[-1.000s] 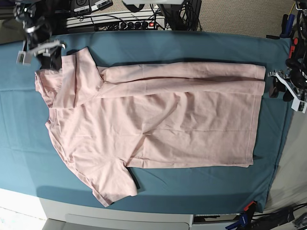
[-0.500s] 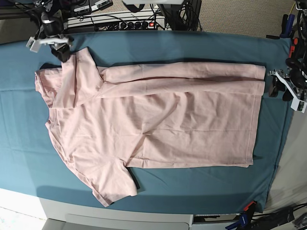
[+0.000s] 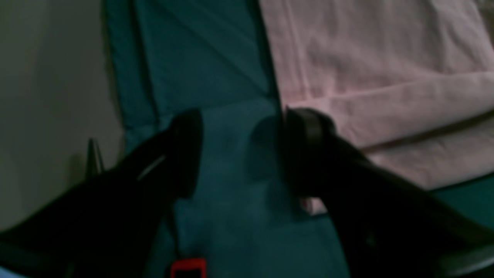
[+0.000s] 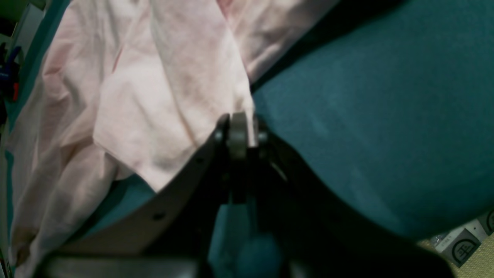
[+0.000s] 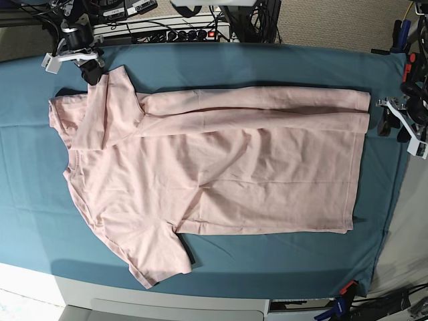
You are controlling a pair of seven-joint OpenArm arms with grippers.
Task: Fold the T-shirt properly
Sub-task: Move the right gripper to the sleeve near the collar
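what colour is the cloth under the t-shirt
Teal, a dark blue-green. The cloth shows best in the base view, all around the pale pink T-shirt.

T-shirt (image 5: 214, 167) lies flat on the table cloth (image 5: 267, 67), collar end toward base-view left, hem toward the right. Far long side folded over onto the body, with that sleeve (image 5: 110, 100) lying on top. Near sleeve (image 5: 157, 257) spread toward the front edge. Right gripper (image 5: 90, 72) at the far-left sleeve corner. Left gripper (image 5: 391, 124) just beside the hem's far-right corner, over cloth.
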